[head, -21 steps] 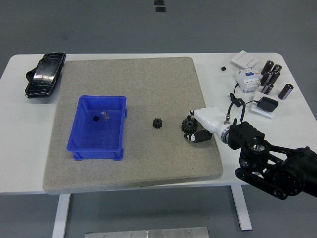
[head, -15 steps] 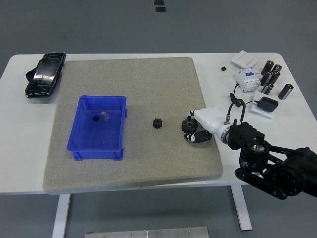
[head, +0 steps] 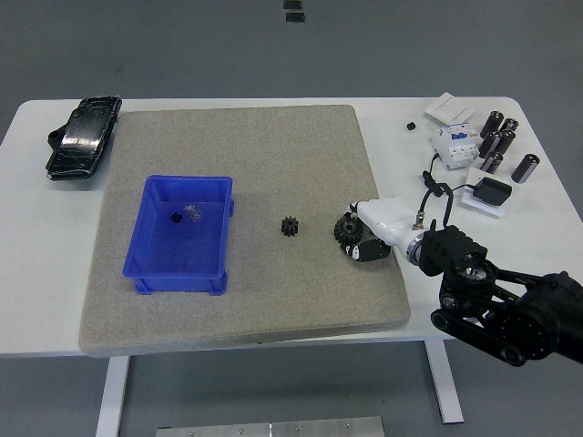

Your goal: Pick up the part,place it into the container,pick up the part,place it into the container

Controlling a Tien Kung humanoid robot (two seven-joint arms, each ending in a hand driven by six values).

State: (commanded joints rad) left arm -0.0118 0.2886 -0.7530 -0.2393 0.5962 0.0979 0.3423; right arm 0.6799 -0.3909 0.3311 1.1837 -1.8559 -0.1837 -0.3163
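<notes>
Grey felt covers most of the white bench [head: 27, 300] as a mat [head: 246, 164], and the task's things lie on it. A blue container [head: 146, 259] sits on the mat's left half, holding a few small dark and clear bits near its far end. A small black gear [head: 290, 227] lies free on the mat just right of centre, well apart from the container. Further right, near the mat's right edge, a larger black gear [head: 345, 227] sits against the right hand [head: 378, 232], whose white shell is just to the right of it. The fingers [head: 366, 253] curl around the near side of this gear, but how firmly they pinch it I cannot tell. The black right arm comes in from the lower right corner.

On the far left of the bench lies a black glossy case [head: 82, 137]. At the far right stand several dark cylinders [head: 501, 141], a white breaker block [head: 455, 141] and a black adapter with cable [head: 492, 191].
</notes>
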